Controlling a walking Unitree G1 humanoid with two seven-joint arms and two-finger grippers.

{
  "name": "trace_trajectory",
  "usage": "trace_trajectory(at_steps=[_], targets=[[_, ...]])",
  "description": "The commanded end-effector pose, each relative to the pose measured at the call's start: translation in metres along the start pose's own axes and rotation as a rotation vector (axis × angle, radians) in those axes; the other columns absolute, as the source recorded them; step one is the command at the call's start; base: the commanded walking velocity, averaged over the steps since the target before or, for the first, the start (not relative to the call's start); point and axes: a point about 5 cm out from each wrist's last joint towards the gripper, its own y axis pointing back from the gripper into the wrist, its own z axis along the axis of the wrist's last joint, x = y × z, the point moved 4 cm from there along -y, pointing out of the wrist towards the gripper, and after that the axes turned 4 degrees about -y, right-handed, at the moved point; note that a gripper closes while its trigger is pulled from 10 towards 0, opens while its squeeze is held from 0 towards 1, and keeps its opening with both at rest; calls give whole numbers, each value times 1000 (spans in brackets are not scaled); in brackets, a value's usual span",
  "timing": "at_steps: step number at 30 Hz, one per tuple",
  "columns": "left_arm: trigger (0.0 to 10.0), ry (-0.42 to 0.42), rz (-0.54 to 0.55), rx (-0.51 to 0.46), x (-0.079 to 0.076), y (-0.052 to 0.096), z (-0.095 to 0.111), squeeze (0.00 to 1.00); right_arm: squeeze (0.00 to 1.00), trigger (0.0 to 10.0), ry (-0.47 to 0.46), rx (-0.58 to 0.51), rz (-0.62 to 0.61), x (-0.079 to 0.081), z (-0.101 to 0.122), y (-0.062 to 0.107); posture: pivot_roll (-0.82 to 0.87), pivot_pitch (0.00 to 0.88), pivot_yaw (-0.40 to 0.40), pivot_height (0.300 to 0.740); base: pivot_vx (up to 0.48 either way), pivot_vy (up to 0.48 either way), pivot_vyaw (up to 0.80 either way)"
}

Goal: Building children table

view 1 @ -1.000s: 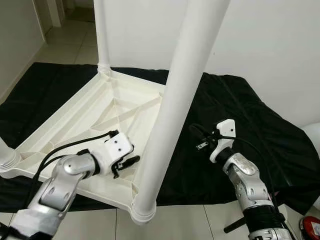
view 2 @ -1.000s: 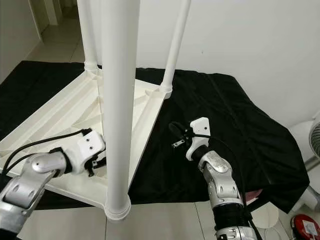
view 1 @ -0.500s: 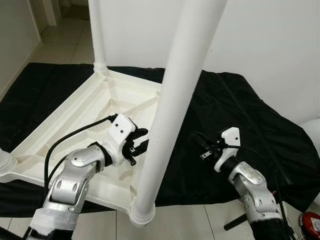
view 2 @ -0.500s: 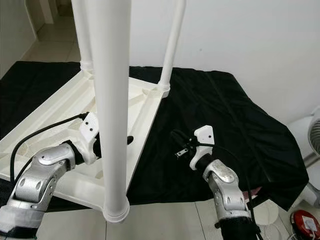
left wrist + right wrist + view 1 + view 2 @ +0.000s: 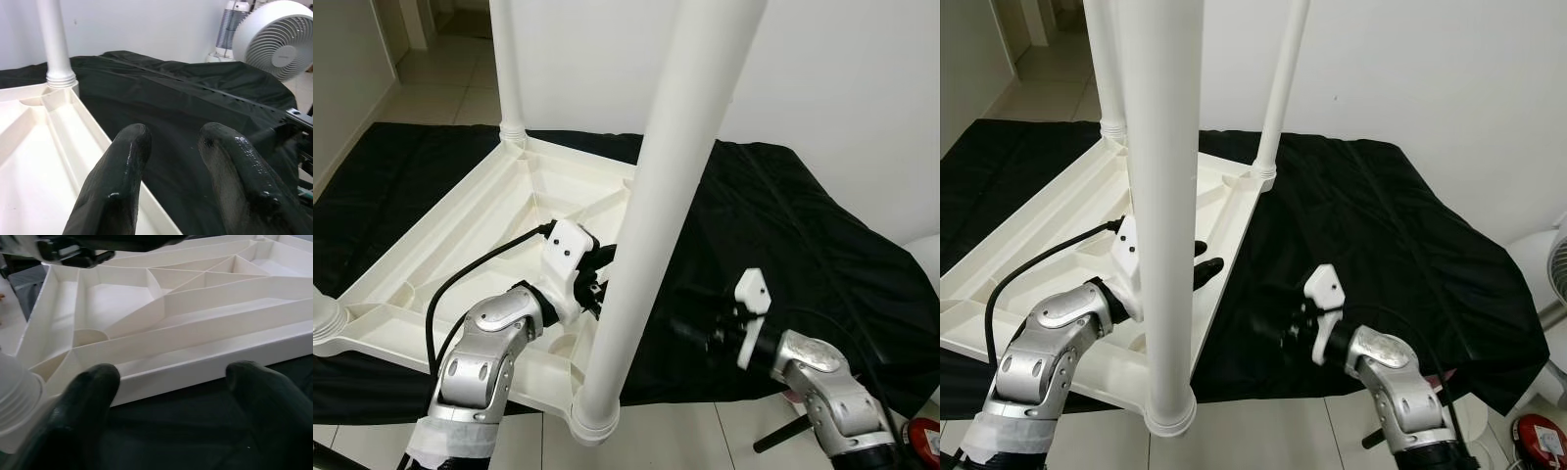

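Observation:
The white children table [image 5: 499, 225] lies upside down on a black cloth [image 5: 803, 225], its legs standing up. The near leg [image 5: 656, 196] rises at the front corner, with two more legs [image 5: 509, 69] [image 5: 1278, 98] at the back corners. My left gripper [image 5: 1203, 257] hovers open over the ribbed underside, right beside the near leg. My right gripper [image 5: 683, 328] is open low over the cloth, pointing at the table's side rim [image 5: 195, 362]. In the right wrist view the fingers [image 5: 93, 391] stand wide apart before that rim. Nothing lies between the left fingers [image 5: 122, 166].
A white fan [image 5: 274, 34] stands on the floor to the right, past the cloth. A red object [image 5: 1538, 441] lies on the tiles at the front right. A white wall closes the back. Another leg base [image 5: 328, 318] sits at the table's left corner.
My left gripper has risen from the table's front rim and moved right, up to the near leg. My right gripper has dropped lower and turned toward the table's side rim.

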Motion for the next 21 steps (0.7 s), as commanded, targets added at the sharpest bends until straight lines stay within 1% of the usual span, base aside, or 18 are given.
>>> trace_trajectory(at_steps=[1,2,3,4,5,6,8,9,12,14,15,16,17,19,20,21], targets=[[10000,-10,303,34,26,2,-1,0,1000,10000,2,30,68,9,-2,3,28,0,-82,740,0,0,0],[10000,-19,313,42,27,1,-1,0,200,10000,3,52,117,16,-4,5,29,0,-82,740,0,0,0],[10000,-25,321,47,28,1,-2,0,200,10000,3,67,153,21,-5,6,29,0,-82,740,0,0,0],[10000,-26,323,50,28,1,-2,0,0,10000,4,83,193,26,-7,9,29,0,-80,740,0,0,0],[10000,-26,323,50,28,1,-2,0,0,10000,4,83,193,26,-7,9,29,0,-80,740,0,0,0],[10000,-29,325,47,29,2,-1,0,0,10000,11,93,223,31,-8,11,30,0,-79,740,0,0,0],[10000,-30,325,44,30,2,0,0,0,10000,18,98,240,33,-8,13,30,0,-79,740,0,0,0],[10000,-29,325,47,32,4,0,0,0,10000,15,109,284,39,-9,16,32,0,-76,740,0,0,0],[10000,-29,326,50,34,5,1,0,0,10000,10,117,314,42,-9,18,31,0,-73,740,0,0,0],[10000,-27,324,46,39,10,3,0,0,10000,-7,97,396,53,-2,20,32,0,-73,740,0,0,0],[10000,-27,324,46,39,10,3,0,0,10000,-7,97,396,53,-2,20,32,0,-73,740,0,0,0],[10000,-26,321,47,40,12,4,0,0,10000,-9,84,428,57,2,18,39,0,-77,740,0,0,0],[10000,-26,321,47,40,12,4,0,0,10000,-9,84,428,57,2,18,39,0,-77,740,0,0,0],[10000,-22,297,46,37,15,4,0,0,10000,-10,64,479,65,7,10,48,0,-85,740,0,0,0],[10000,-22,297,46,37,15,4,0,0,10000,-10,64,479,65,7,10,48,0,-85,740,0,0,0],[10000,-21,286,44,35,16,4,0,0,10000,-4,55,501,68,9,6,50,0,-88,740,0,0,0]])
